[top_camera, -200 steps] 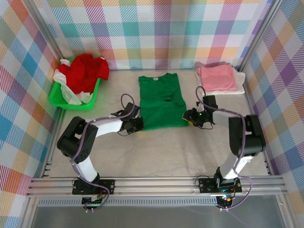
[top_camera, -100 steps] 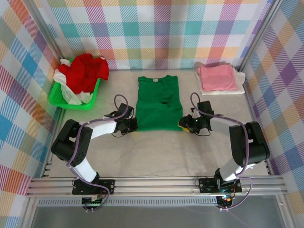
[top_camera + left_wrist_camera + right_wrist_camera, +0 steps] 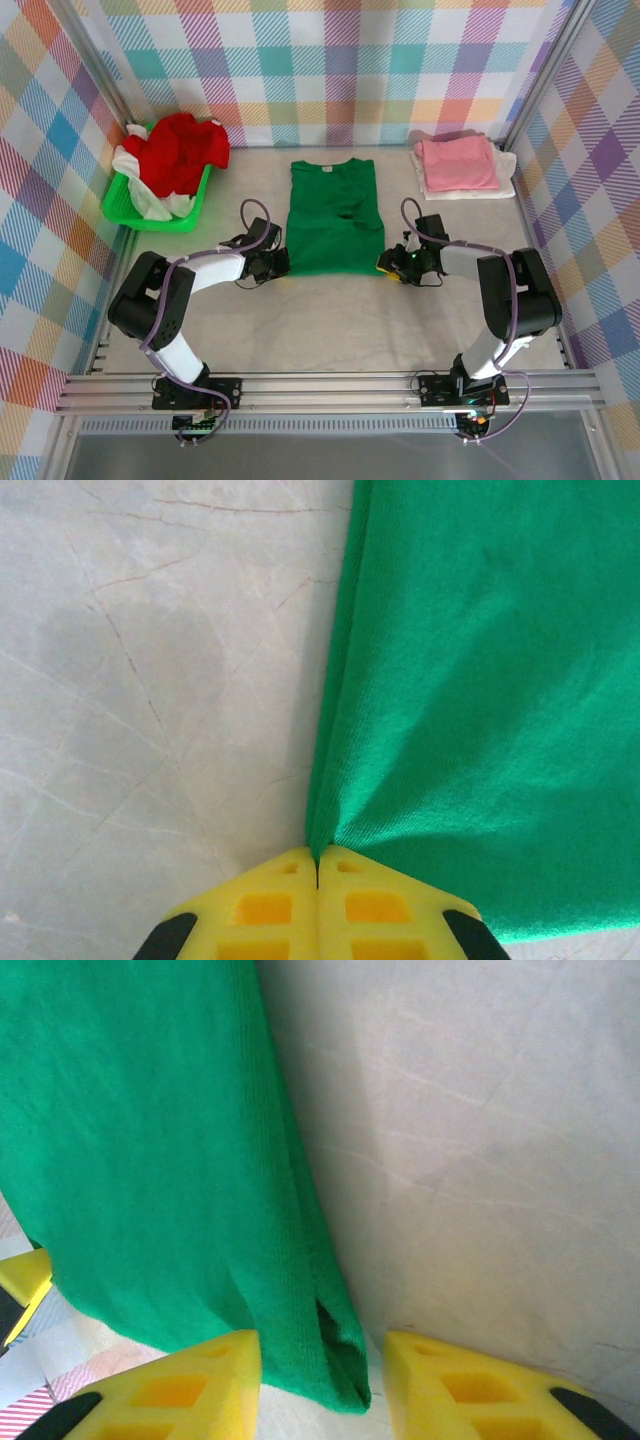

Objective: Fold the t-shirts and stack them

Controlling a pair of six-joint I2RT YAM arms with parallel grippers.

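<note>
The left fingers (image 3: 262, 908) are pressed together, their yellow tips pinching the near left corner of the green t-shirt (image 3: 480, 680), whose fabric gathers into small creases just above the pinch. The right fingers (image 3: 180, 1385) stand spread, and the shirt's near right corner hangs in the gap between them; whether either pad touches the cloth I cannot tell. Both arms reach in low from the near edge, one at each lower corner of the shirt.

The green t-shirt lies flat in the middle of the pale counter (image 3: 150, 680), folded into a narrow rectangle with its collar at the far end.

At the far right corner a folded pink t-shirt (image 3: 456, 165) sits on top of a folded white t-shirt (image 3: 507, 172). At the far left a lime-green plastic basket (image 3: 125, 208) holds a crumpled red t-shirt (image 3: 185, 150) with white cloth (image 3: 130, 162) bunched beneath and beside it.
</note>
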